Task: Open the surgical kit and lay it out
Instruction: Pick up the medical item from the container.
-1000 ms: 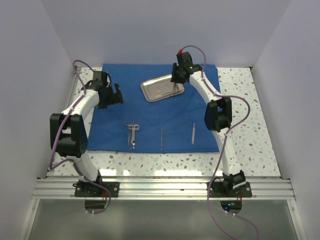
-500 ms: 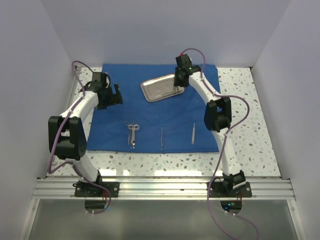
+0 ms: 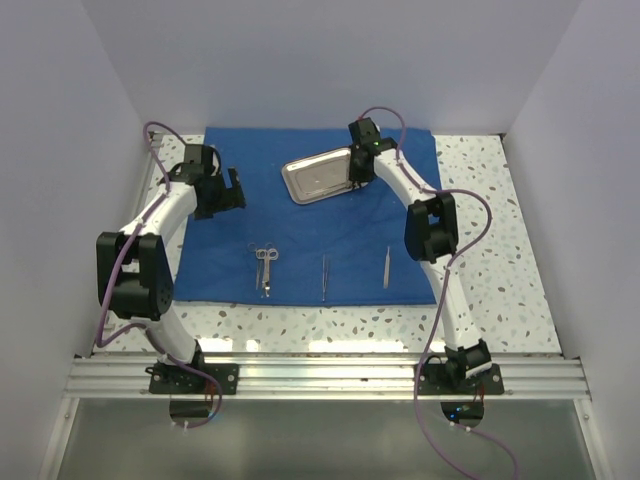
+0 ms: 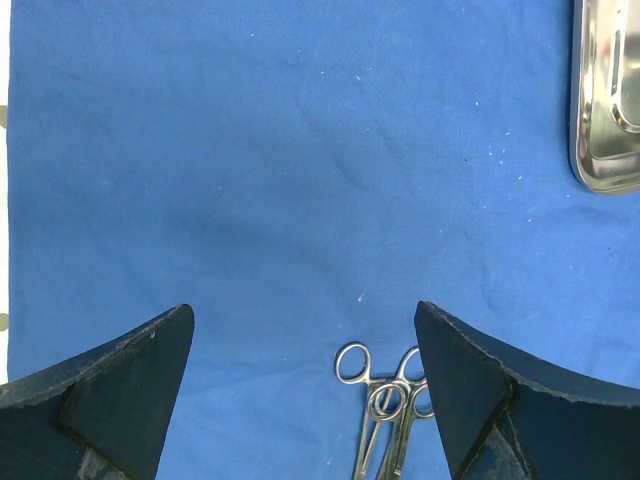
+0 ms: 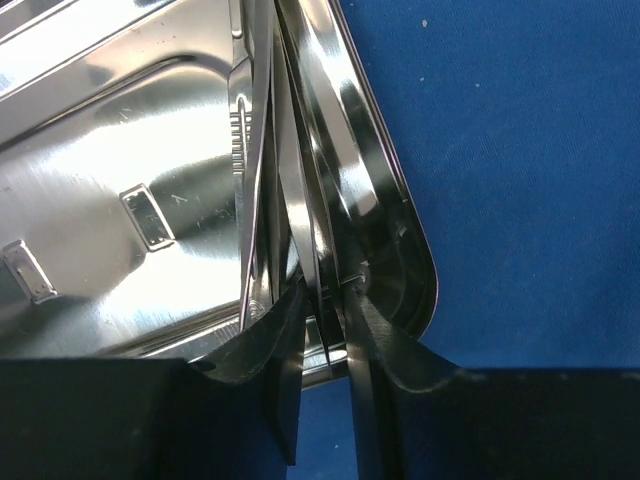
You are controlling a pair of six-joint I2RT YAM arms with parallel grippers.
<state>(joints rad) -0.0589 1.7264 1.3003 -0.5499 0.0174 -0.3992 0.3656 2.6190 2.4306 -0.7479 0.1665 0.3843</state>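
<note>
Tweezers (image 5: 292,180) sit at the right end of the shiny tray (image 5: 110,120), on the far part of the blue cloth (image 3: 300,225). The right gripper (image 5: 325,300) pinches them, its fingers almost together. The right arm reaches far out and bends down over the tray. The left gripper (image 4: 303,315) is wide open and holds nothing. It hangs over bare cloth on the left. Ring-handled clamps (image 4: 385,400), a thin tool (image 3: 324,277) and a second thin tool (image 3: 386,266) lie in a row near the cloth's front edge.

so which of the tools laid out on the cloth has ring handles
The leftmost, the forceps; the middle tool and the tweezers are plain straight shafts.
</note>
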